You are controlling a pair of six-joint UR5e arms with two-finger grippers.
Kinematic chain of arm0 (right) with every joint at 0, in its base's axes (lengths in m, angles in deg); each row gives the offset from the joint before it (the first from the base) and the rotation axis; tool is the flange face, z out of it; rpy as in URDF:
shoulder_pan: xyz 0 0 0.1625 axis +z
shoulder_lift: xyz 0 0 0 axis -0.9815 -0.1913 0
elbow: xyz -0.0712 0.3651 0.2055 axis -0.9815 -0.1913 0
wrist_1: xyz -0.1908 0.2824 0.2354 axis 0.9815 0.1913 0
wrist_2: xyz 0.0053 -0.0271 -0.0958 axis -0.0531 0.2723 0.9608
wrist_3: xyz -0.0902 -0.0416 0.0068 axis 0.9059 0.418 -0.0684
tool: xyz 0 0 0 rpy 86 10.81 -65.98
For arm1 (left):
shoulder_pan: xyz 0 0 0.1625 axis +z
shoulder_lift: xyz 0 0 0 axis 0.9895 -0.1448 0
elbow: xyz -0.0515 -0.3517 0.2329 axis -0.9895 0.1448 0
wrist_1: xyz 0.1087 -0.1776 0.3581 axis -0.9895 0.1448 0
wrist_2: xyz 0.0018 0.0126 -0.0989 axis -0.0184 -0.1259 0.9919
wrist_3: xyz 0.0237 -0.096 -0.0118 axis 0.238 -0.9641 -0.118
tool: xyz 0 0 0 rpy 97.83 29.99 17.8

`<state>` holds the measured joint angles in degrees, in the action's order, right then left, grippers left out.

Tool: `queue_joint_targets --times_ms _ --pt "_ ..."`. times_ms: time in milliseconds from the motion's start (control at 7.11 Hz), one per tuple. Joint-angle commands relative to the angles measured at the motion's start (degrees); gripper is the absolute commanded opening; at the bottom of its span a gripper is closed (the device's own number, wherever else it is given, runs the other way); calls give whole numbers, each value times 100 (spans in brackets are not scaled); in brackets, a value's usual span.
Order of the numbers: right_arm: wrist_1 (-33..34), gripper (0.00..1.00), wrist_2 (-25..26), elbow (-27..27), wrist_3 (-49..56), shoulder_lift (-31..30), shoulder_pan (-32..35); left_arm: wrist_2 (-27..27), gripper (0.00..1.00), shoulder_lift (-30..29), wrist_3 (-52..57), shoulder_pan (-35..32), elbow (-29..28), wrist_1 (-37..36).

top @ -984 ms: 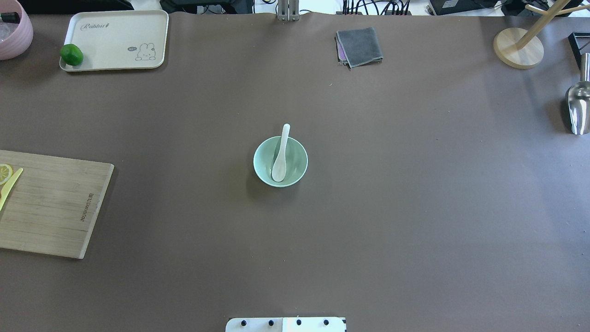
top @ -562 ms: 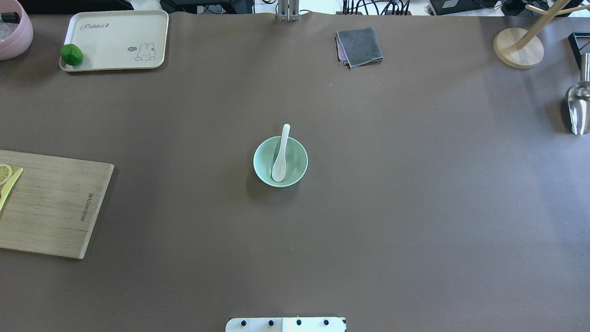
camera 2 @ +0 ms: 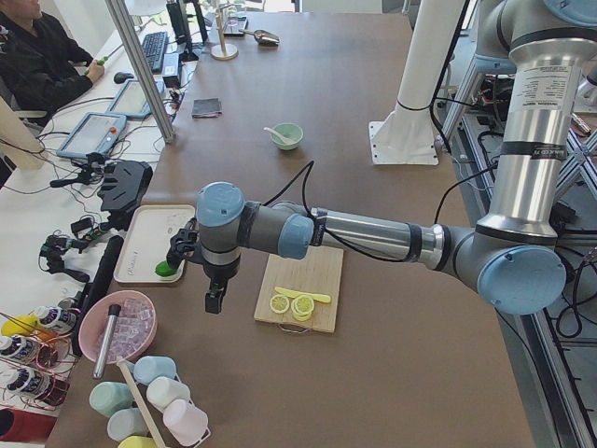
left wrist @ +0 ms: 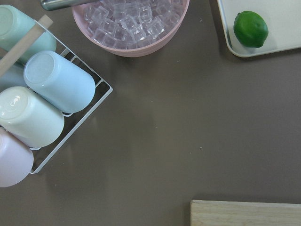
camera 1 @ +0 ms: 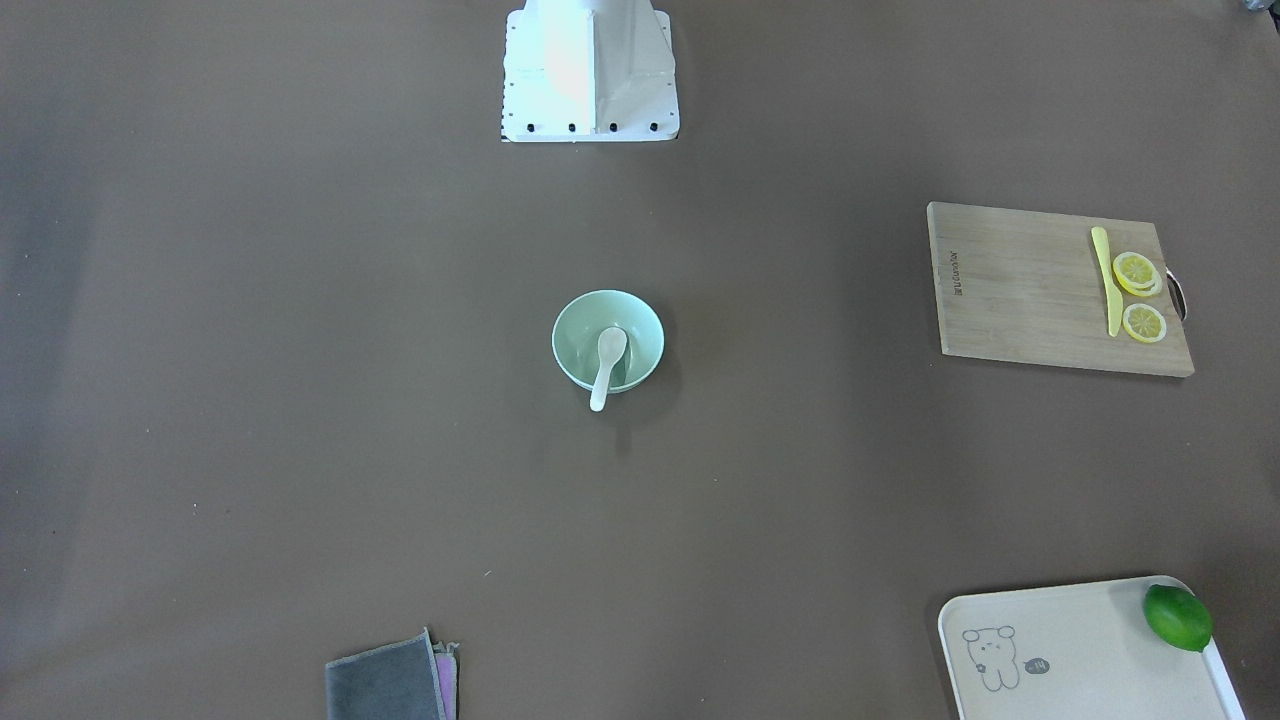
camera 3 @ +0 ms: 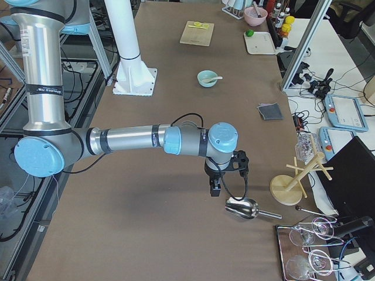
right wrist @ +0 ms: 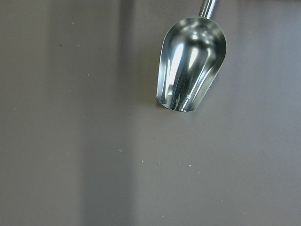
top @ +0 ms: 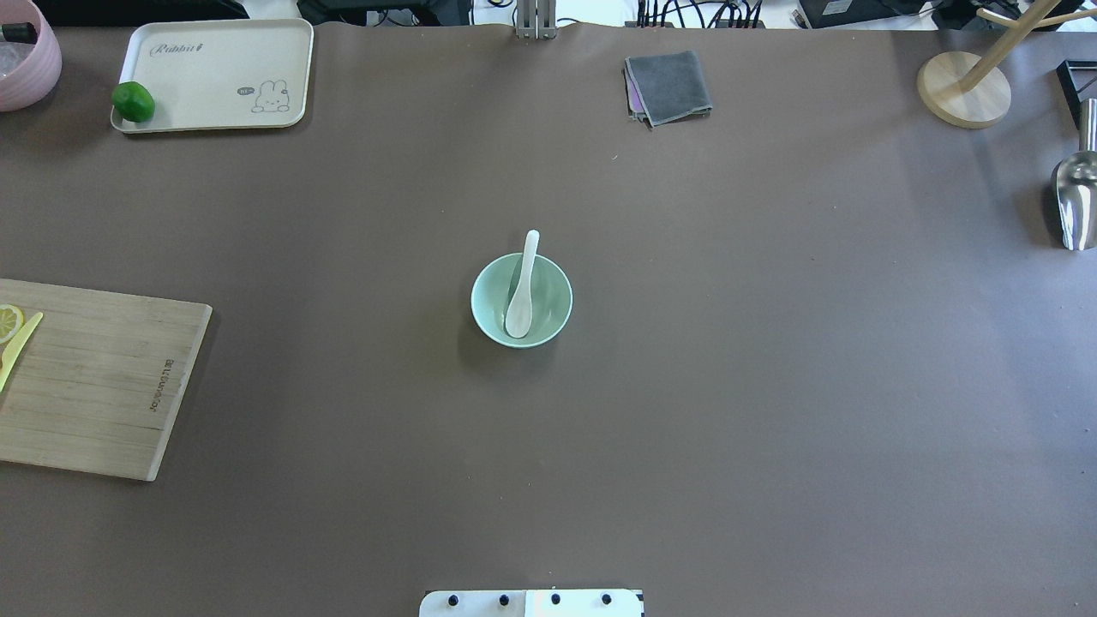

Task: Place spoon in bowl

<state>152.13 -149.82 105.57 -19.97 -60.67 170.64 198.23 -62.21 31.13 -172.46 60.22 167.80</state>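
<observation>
The white spoon (top: 521, 296) lies in the mint-green bowl (top: 493, 302) at the table's middle, scoop down inside, handle resting on the far rim and sticking out. Both show in the front view, spoon (camera 1: 606, 362) in bowl (camera 1: 580, 325). Neither gripper touches them. My left gripper (camera 2: 214, 301) hangs far off above the table's left end, near the tray. My right gripper (camera 3: 214, 188) hangs above the right end, by the metal scoop. They show only in the side views, so I cannot tell whether they are open or shut.
A wooden cutting board (top: 94, 377) with lemon slices and a yellow knife lies at the left. A tray (top: 214, 73) with a lime (top: 133, 101), a grey cloth (top: 668, 86), a wooden stand (top: 963, 88) and a metal scoop (top: 1076, 201) lie around the edges.
</observation>
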Motion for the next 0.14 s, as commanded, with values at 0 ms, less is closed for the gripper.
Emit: queue_joint_targets --times_ms 0 --pt "0 100 1 5 1 -6 0 7 98 0 0 0 -2 -7"
